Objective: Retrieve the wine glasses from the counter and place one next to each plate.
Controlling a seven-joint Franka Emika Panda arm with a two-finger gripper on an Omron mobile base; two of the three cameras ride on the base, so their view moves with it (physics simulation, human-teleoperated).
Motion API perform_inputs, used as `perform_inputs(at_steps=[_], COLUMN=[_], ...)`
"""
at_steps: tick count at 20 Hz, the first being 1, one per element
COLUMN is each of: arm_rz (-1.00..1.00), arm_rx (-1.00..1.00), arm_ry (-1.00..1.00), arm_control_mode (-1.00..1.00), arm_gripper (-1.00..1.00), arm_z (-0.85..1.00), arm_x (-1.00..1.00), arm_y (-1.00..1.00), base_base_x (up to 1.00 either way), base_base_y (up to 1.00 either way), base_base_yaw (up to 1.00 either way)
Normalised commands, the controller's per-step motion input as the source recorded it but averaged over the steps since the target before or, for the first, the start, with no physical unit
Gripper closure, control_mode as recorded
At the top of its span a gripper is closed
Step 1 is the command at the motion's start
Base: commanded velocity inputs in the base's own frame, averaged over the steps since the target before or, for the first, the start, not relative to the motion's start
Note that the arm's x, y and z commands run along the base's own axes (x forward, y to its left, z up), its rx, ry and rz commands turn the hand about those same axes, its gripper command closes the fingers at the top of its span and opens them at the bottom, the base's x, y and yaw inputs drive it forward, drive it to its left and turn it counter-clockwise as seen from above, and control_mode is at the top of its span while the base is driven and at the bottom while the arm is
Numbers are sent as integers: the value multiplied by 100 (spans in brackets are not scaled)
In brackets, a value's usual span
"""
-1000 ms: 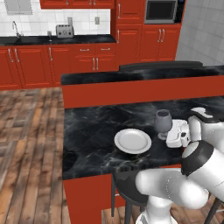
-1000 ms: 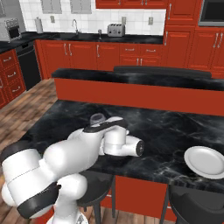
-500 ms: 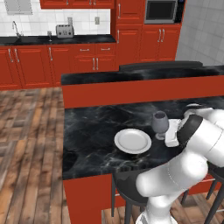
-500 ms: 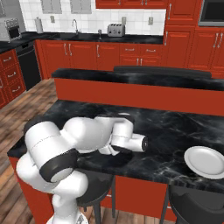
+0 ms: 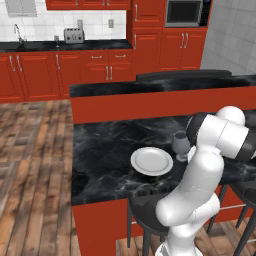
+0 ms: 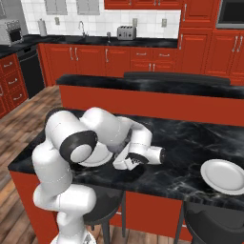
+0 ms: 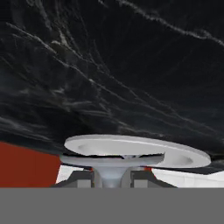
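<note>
Black marbled bar, long and glossy with pale veining, red-fronted, round dark stools tucked under its near edge. Beyond the bar, red cabinet doors under a black stone counter carrying a silver toaster and an inset sink with a thin faucet; white tile above. Brown wood-plank floor left of the bar.

White arm, smooth and bulbous with dark joints, bent low over the bar top.

Two plain round white plates, shallow and matte: one plate on the bar near its front edge, partly hidden behind the arm in the right base view; a second plate well apart from it along the bar, toward the right end.

Wine glass, clear and greyish, rounded bowl on a short stem, upright just beside the first plate on the bar. In the hand view, round foot and stem of the glass close ahead, the white plate rim just behind it.

Gripper: small dark fingers narrowly apart, pressed to either side of the stem, clamped on the wine glass.
</note>
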Motion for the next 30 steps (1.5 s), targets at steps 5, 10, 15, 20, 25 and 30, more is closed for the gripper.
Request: perform_inputs(at_steps=[5, 10, 15, 20, 25, 30], arm_rz=[0, 0, 0, 0, 0, 0], arm_rx=[0, 0, 0, 0, 0, 0], arm_ry=[0, 0, 0, 0, -1, -2], arm_control_mode=[-100, -100, -100, -100, -100, -100], arm_gripper=[100, 100, 100, -100, -100, -100], arm_z=[-31, -36, -23, -23, -10, 0], arm_x=[35, 34, 32, 25, 4, -22], arm_y=[-1, -13, -12, -6, -25, -21], base_base_x=[0, 0, 0, 0, 0, 0], base_base_y=[0, 0, 0, 0, 0, 0], base_base_yaw=[0, 0, 0, 0, 0, 0])
